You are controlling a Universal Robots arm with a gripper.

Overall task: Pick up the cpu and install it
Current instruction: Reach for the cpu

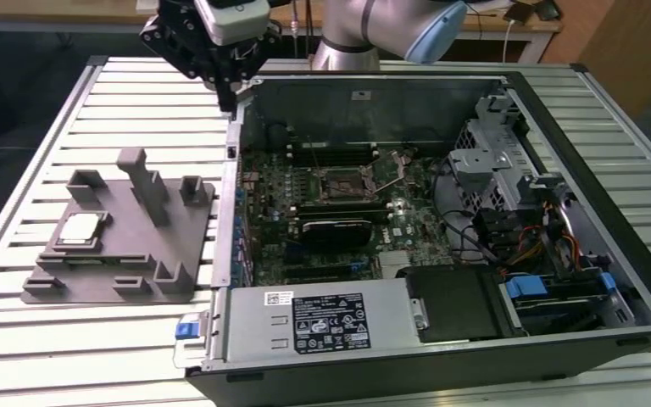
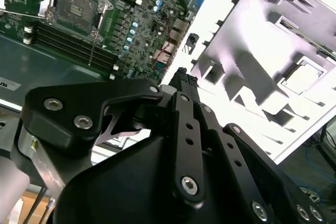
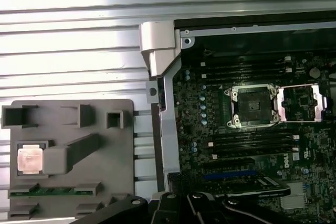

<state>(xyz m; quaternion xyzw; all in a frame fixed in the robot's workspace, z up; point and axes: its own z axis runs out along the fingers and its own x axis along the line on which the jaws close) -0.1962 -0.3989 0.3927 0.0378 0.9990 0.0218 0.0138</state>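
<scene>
One cpu [image 1: 80, 230] in tray [image 1: 105, 288], untouched; tool [image 1: 230, 95] up by case [image 1: 439, 365] corner, pressed together, empty. Risk: thin chip tilts in grip & bends socket [image 1: 341, 184] pins.

Your exterior view looks down over the slatted metal bench [image 1: 31, 348] and black computer case [image 1: 303, 386]. The first wrist view looks straight down, nearer; the second tilts past the black gripper [image 2: 181, 74]. All three share the grey plastic tray [image 1: 88, 284] and green motherboard [image 1: 264, 212].

Silver arm [image 1: 342, 38], pale-blue joint cap [image 1: 433, 34]; black screw-studded jaws
</scene>
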